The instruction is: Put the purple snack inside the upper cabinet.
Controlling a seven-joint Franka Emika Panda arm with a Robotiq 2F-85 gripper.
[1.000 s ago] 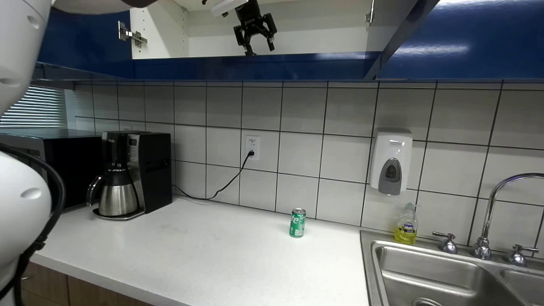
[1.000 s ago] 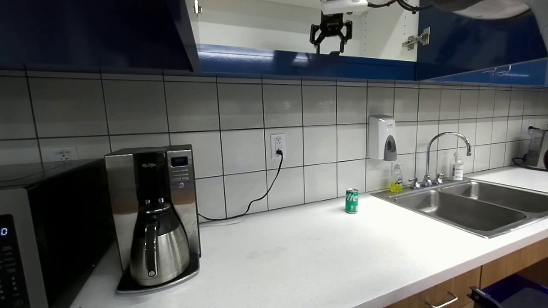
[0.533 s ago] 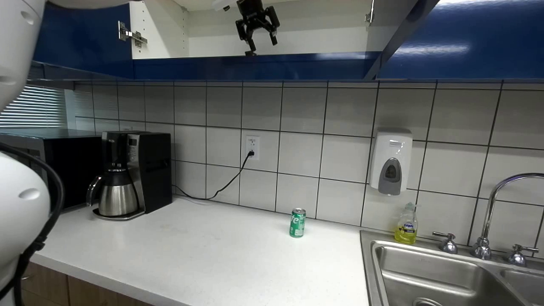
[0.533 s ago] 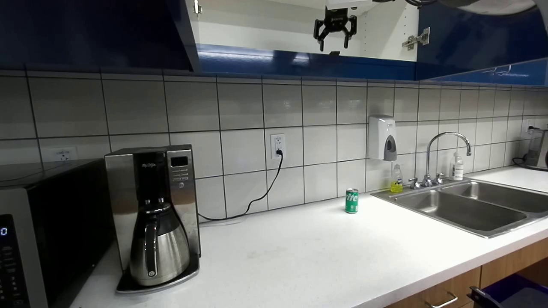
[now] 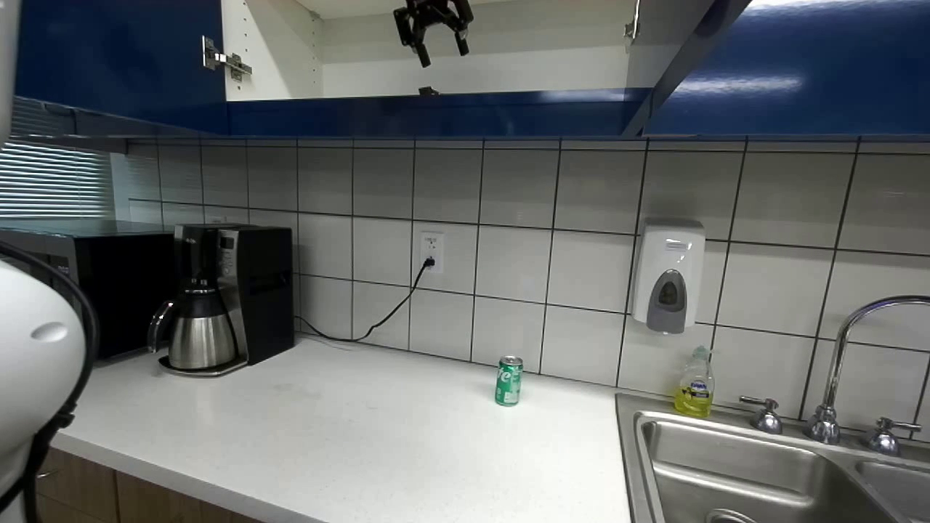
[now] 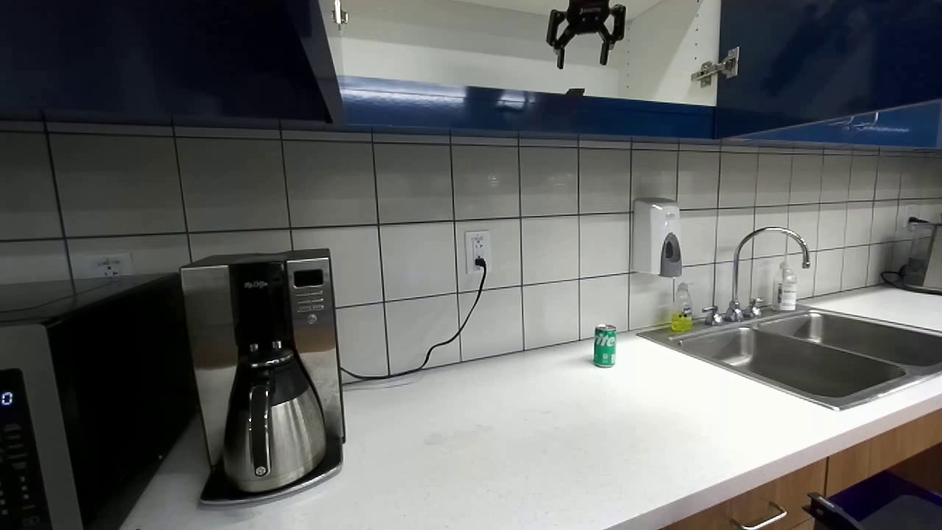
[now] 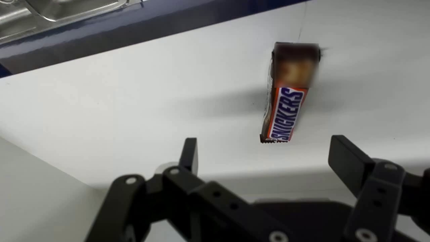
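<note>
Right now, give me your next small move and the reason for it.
Probably draw the open gripper away from the snack and out of the upper cabinet, without closing: the snack already lies on the cabinet floor, apart from both fingers.

Over the counter [image 6: 515,449], towards its back edge, the end effector [image 6: 583,60] has risen (down near it earlier) from the purple snack [image 7: 285,107]

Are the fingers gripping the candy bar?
No, the wrist view shows open fingers, the candy bar lying clear of them in the cabinet.
</note>
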